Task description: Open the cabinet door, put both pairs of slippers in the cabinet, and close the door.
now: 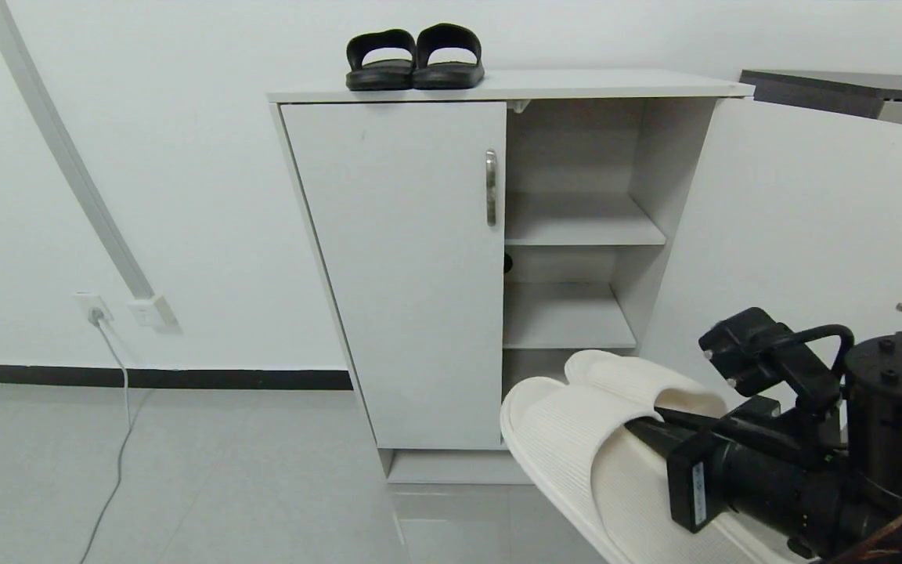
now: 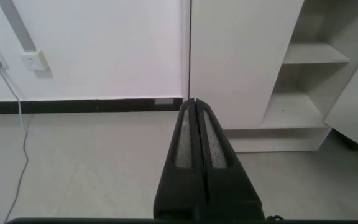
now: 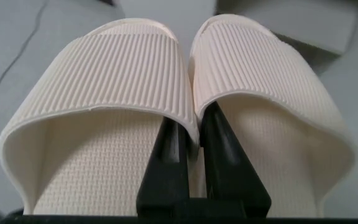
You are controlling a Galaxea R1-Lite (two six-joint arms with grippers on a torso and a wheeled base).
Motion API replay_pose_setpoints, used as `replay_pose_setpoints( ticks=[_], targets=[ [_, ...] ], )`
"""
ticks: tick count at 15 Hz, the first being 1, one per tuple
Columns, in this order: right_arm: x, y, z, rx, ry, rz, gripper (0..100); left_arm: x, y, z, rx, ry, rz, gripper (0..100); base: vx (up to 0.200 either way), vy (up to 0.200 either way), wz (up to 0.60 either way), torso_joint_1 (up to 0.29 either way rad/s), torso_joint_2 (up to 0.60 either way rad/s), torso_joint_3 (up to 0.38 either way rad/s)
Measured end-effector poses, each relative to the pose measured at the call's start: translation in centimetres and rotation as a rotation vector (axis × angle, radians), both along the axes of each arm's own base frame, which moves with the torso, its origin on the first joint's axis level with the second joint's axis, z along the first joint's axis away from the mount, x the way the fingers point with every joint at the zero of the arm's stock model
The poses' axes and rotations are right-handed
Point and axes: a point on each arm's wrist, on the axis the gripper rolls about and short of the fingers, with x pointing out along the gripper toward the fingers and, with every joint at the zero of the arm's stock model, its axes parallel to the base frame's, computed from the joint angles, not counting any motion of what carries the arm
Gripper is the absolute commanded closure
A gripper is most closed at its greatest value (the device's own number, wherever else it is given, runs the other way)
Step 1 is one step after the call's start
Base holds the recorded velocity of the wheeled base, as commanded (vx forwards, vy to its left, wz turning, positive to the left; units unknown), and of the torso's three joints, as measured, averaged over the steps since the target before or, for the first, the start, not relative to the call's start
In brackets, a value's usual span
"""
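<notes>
Slippers up front: the white slippers [image 1: 576,439] ride in the right gripper [image 1: 643,427], low before the cabinet [image 1: 615,82], toes pointing at it. Its fingers [image 3: 166,155] sit one inside each shoe. They're squeezed almost together on the two inner edges where the pair meets, one pinch holding both. The right door [image 1: 795,235] stands wide open, so I'd call the first step done; the left door [image 1: 396,274] is closed. No slipper on the shelves [image 1: 576,219] that show. The black slippers [image 1: 414,59] sit side by side on the cabinet top, not yet put away. The left gripper [image 2: 195,109] hangs over the floor [image 2: 92,168], fingers pressed flat together, carrying nothing. Left to do: both pairs in, door shut. Writing? One small label [image 1: 698,482] on the right gripper's body, too small to read.
</notes>
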Motion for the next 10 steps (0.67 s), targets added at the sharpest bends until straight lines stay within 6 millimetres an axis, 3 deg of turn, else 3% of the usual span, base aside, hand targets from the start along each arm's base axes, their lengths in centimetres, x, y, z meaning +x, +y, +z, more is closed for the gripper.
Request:
replay_pose_setpoints(
  ticks=[3, 6, 9, 10],
  targets=[
    [1.3, 1.4, 0.1, 0.015, -0.019, -0.203, 100, 0.0, 0.0, 0.0, -0.012, -0.004, -0.001, 100, 0.000, 0.000, 0.00, 0.000, 0.00, 0.000],
    [3.0, 3.2, 0.3, 0.077, -0.034, -0.376, 100, 0.0, 0.0, 0.0, -0.007, -0.004, -0.004, 100, 0.000, -0.200, 0.00, 0.004, 0.00, 0.002],
    [4.5, 4.3, -0.4, 0.059, -0.038, -0.439, 100, 0.0, 0.0, 0.0, -0.005, -0.006, -0.004, 100, 0.000, -0.200, 0.00, 0.009, 0.00, 0.001],
    [4.8, 4.6, -0.7, 0.054, -0.038, -0.447, 100, 0.0, 0.0, 0.0, -0.010, -0.005, -0.004, 100, 0.000, 0.000, 0.00, 0.000, 0.00, 0.000]
  ],
)
